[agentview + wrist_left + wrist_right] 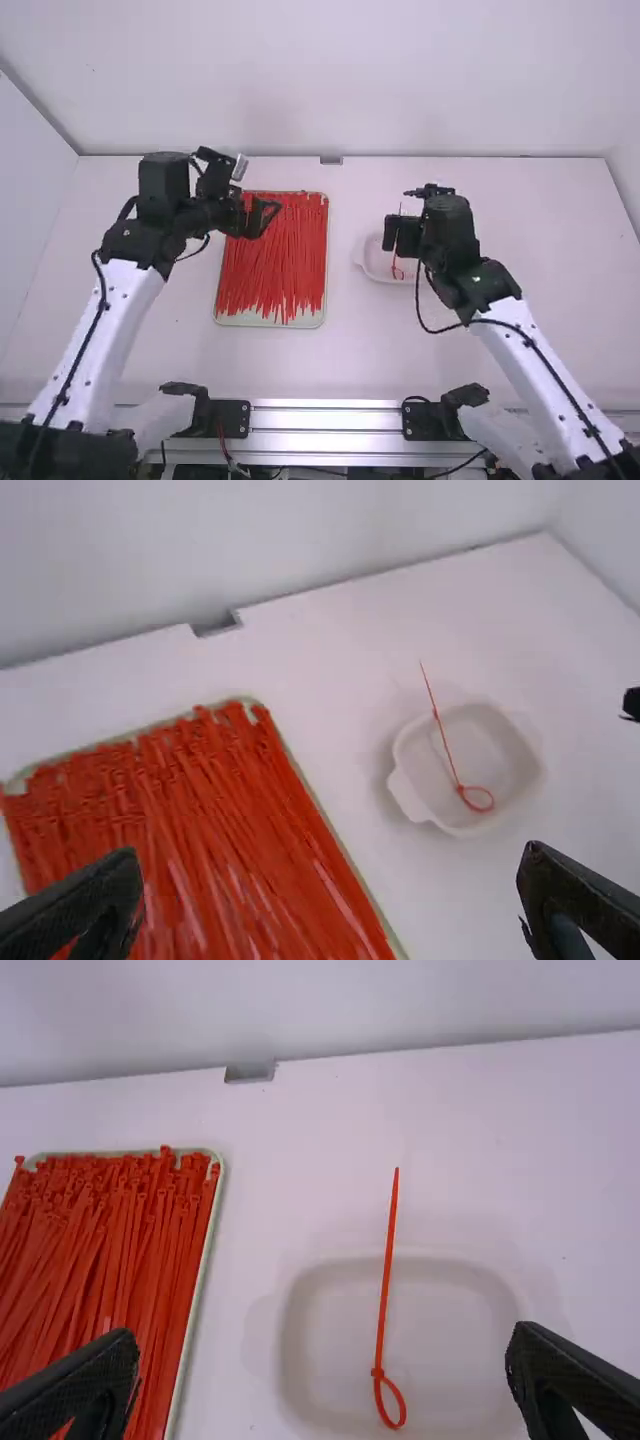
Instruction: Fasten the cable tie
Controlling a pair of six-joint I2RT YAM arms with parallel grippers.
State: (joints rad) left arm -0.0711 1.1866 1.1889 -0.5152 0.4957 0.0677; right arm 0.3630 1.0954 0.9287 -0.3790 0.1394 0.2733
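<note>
Left gripper (pixel 262 216) is open above the red ties (pixel 278 258). Right gripper (pixel 400 238) is open above a bowl (pixel 288 1332) holding one looped tie (pixel 383 1295).

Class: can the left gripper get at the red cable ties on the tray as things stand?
Probably yes: the left gripper is open above the red cable ties, which lie uncovered on the tray.

No text, label or number can be read anywhere
</note>
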